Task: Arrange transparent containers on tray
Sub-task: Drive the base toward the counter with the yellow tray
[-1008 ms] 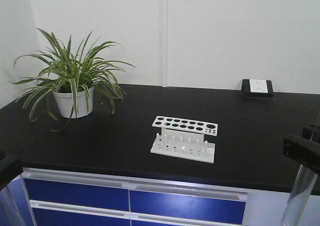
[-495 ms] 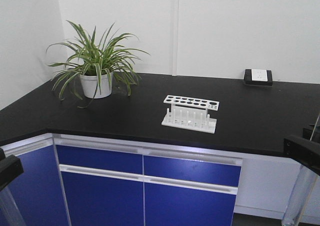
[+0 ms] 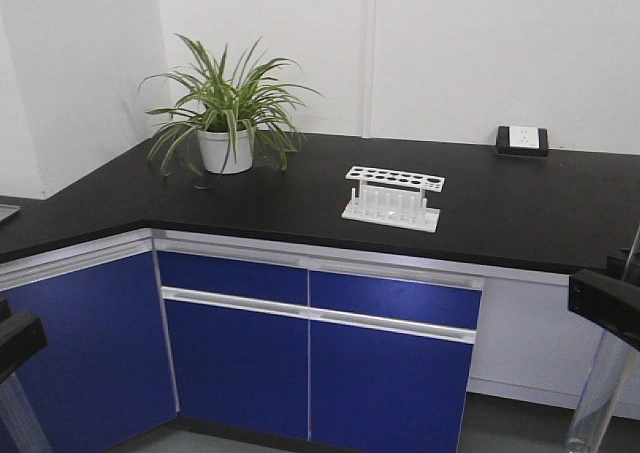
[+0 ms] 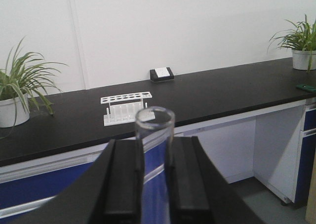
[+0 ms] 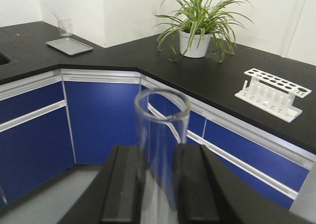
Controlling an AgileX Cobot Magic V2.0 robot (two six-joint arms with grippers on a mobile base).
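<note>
Each of my grippers holds one clear glass test tube upright. In the left wrist view the left gripper is shut on a test tube, whose round rim rises above the black fingers. In the right wrist view the right gripper is shut on another test tube. The front view shows the left gripper at the bottom left corner. There the right gripper sits at the bottom right with its tube hanging below. The yellow tray is out of view.
A black L-shaped counter over blue cabinets carries a white perforated rack, a potted plant and a wall socket. A flat grey tray and a beaker lie on the side counter.
The counter, rack and plant have shrunk and drifted right in the front view, so I have backed away from the counter. Both grippers still hold their tubes.
</note>
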